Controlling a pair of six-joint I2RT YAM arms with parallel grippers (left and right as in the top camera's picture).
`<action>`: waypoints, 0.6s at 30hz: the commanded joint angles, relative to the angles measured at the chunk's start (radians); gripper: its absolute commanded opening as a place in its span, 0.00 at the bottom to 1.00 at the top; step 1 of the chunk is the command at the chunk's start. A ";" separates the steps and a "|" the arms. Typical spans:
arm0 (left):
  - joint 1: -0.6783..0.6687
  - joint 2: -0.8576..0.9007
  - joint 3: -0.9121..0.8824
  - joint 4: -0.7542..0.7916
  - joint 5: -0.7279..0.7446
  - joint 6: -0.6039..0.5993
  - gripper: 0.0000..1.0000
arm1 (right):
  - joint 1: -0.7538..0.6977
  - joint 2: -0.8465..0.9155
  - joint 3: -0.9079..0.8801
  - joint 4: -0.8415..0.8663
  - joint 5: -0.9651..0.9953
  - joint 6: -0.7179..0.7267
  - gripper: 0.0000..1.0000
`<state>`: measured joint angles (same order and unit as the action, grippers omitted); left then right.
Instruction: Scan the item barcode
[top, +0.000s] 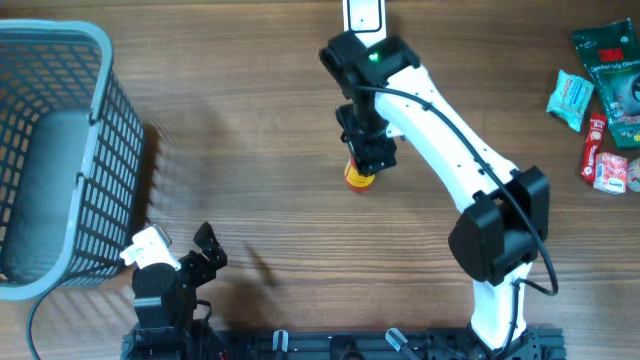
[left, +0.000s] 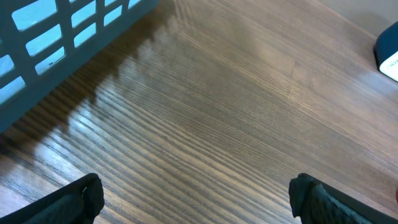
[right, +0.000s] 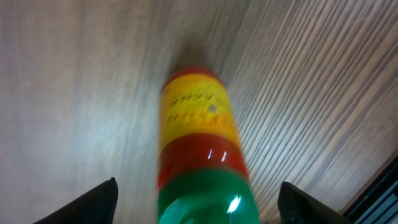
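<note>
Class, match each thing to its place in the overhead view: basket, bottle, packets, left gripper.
Things:
1 basket
2 bottle
3 packets
4 left gripper

Places:
A right edge
B middle
C left edge
D bottom left, beside the basket

Pairs: 1-C, 2-B, 3-A, 4-D
</note>
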<state>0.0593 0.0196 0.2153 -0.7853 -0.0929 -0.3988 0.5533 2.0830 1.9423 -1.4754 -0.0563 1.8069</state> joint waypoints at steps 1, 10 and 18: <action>0.001 -0.005 -0.004 0.002 -0.010 0.001 1.00 | -0.016 0.012 -0.020 0.005 0.003 0.169 0.73; 0.001 -0.005 -0.004 0.002 -0.010 0.001 1.00 | -0.018 0.011 -0.003 0.009 0.006 -0.456 0.45; 0.001 -0.005 -0.004 0.002 -0.010 0.001 1.00 | -0.018 0.011 0.077 -0.028 -0.098 -1.304 0.52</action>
<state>0.0593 0.0196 0.2153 -0.7853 -0.0929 -0.3988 0.5377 2.0853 1.9877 -1.4990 -0.1062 0.9417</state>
